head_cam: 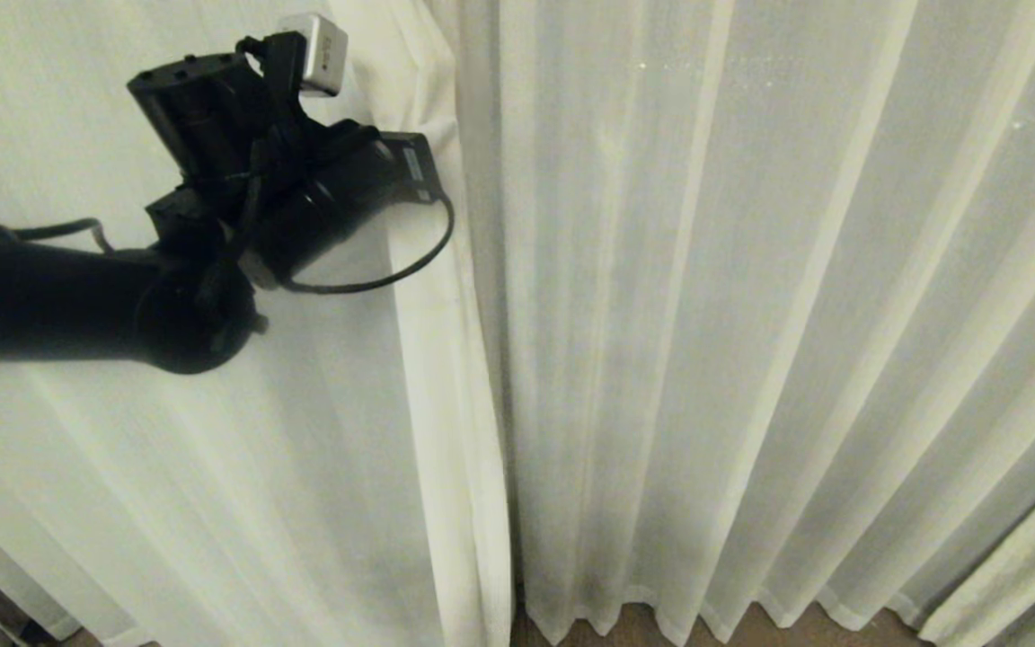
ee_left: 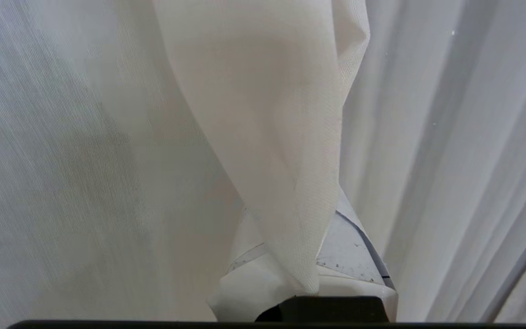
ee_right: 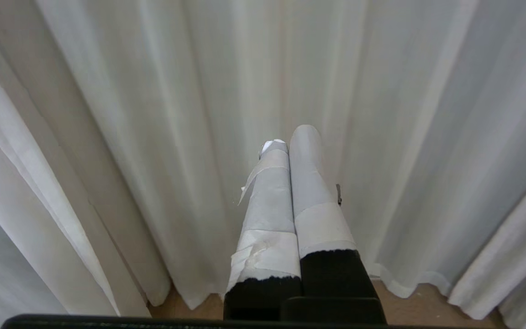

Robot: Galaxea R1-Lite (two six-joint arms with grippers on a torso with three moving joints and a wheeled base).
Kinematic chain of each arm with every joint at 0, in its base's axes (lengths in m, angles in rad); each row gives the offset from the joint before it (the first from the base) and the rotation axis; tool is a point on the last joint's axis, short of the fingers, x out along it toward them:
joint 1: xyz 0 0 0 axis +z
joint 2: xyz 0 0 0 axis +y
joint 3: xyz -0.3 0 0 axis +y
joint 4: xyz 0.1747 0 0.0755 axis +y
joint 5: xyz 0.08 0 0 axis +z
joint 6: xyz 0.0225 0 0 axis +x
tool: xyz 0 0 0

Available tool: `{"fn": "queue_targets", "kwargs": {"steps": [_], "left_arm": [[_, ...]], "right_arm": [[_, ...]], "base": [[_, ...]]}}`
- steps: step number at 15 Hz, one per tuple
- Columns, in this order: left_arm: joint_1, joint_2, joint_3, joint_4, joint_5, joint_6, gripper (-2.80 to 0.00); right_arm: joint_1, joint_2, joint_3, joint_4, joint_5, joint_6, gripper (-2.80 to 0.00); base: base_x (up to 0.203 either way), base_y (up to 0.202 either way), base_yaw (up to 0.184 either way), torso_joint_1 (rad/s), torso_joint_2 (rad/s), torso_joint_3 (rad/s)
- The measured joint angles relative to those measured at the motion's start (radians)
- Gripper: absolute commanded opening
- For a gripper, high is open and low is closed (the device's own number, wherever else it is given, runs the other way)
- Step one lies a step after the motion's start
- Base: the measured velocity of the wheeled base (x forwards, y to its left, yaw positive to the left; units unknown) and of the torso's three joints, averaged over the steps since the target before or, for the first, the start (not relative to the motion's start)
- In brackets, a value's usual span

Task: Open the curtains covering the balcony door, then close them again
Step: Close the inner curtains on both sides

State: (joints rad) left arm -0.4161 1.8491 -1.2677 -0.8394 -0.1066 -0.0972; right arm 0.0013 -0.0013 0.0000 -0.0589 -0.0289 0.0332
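The cream-white, floor-length pleated fabric curtains (head_cam: 751, 314) are hanging drawn together, covering everything ahead. The left gripper (ee_left: 308, 278) is reaching in at the inner edge of the left panel (head_cam: 432, 377), w/ its tape-wrapped fingers (ee_left: 349, 256) clamping a bunched fold of that edge; cloth is twisting up out of the pinch, right at the fingertips. The other panel is hanging just beyond the hand, its edge meeting the gripped one. The right gripper (ee_right: 290, 151) is idling low, its taped fingers (ee_right: 306, 183) pressing together on nothing, pleats & wavy hem just ahead over the brown floor (ee_right: 409, 306).
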Motion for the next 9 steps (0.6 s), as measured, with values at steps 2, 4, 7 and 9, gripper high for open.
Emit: {"fn": "queue_targets", "kwargs": {"steps": [2, 4, 7, 9], "left_arm": [[-0.003, 0.0, 0.0, 0.0, 0.0, 0.0, -2.8], [-0.004, 0.0, 0.0, 0.0, -0.001, 0.0, -2.8], [-0.004, 0.0, 0.0, -0.001, -0.001, 0.001, -2.8], [-0.004, -0.001, 0.0, -0.002, -0.001, 0.001, -2.8]], "right_arm": [[0.0, 0.0, 0.0, 0.0, 0.0, 0.0, -2.8], [0.0, 0.0, 0.0, 0.0, 0.0, 0.0, -2.8], [0.0, 0.0, 0.0, 0.0, 0.0, 0.0, -2.8], [0.0, 0.0, 0.0, 0.0, 0.0, 0.0, -2.8]], "base": [[0.0, -0.184, 0.003, 0.004, 0.0, 0.002], [0.0, -0.183, 0.003, -0.005, 0.0, 0.003], [0.0, -0.184, 0.004, 0.004, 0.0, 0.0], [0.0, -0.185, 0.001, 0.0, 0.0, 0.0]]}}
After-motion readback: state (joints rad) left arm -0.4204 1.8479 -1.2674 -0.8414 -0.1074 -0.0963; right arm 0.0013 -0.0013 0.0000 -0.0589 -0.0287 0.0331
